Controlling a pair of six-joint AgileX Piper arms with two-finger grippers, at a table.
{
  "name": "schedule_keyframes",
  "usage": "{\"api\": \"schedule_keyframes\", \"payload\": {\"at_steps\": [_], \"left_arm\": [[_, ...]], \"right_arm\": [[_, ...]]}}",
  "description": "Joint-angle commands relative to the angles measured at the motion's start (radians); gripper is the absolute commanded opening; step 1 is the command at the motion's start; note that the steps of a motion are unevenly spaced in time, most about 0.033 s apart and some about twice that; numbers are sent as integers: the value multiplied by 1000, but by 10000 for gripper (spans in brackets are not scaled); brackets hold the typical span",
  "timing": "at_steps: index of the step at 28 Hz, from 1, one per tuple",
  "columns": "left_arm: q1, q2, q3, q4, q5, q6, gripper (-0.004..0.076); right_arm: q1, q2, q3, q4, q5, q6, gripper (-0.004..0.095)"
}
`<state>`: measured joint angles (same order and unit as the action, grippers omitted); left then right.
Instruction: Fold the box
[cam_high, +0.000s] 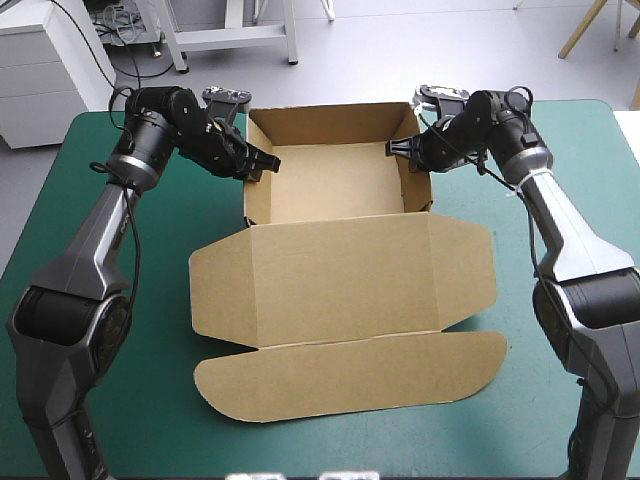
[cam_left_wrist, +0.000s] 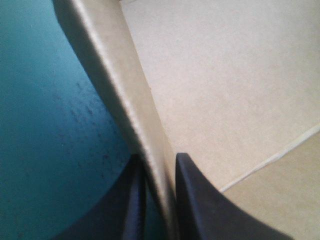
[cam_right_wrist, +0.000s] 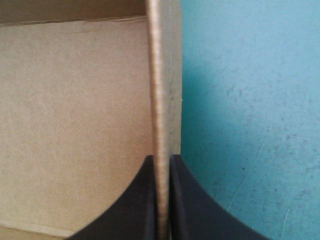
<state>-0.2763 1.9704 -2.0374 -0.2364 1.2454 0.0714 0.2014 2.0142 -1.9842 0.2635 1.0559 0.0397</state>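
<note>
One brown box (cam_high: 340, 270) mid-table on teal-green cover (cam_high: 130, 400): open tray, lid flat. Nearest robot: one rounded front flap (cam_high: 350, 375). Next: lid panel with two side tabs. Beyond: tray, three walls raised. Two grippers at tray's far half. Left gripper (cam_high: 262, 160) pinches left wall (cam_left_wrist: 125, 100); right gripper (cam_high: 398, 150) pinches right wall (cam_right_wrist: 162, 75). Each has one finger inside the wall and one outside, nearly closed on board.

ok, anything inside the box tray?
Only bare brown floor shows inside the box. The left gripper and right gripper pinch its side walls, one of each pair of fingers inside; the floor under those is hidden.
</note>
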Motion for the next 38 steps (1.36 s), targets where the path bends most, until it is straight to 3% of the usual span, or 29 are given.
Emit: {"api": "schedule_keyframes", "payload": {"at_steps": [1, 8, 14, 28, 31, 38], "left_arm": [[-11, -23, -28, -64, -25, 14, -10], [-11, 35, -28, -64, -86, -33, -10], [-13, 79, -28, -62, -105, -48, -10], [-27, 123, -28, 20, -110, -38, 0], [-27, 111, -28, 20, -119, -27, 85], [-27, 54, -28, 24, -109, -20, 530]], "right_arm": [[2, -39, -30, 60, 8, -12, -5], [4, 4, -30, 50, 38, -19, -3], [75, 39, -30, -85, 32, -4, -4], [92, 83, -52, -79, 34, -12, 6], [92, 70, -70, -81, 34, -14, 77], [90, 41, -147, -104, 85, -16, 330]]}}
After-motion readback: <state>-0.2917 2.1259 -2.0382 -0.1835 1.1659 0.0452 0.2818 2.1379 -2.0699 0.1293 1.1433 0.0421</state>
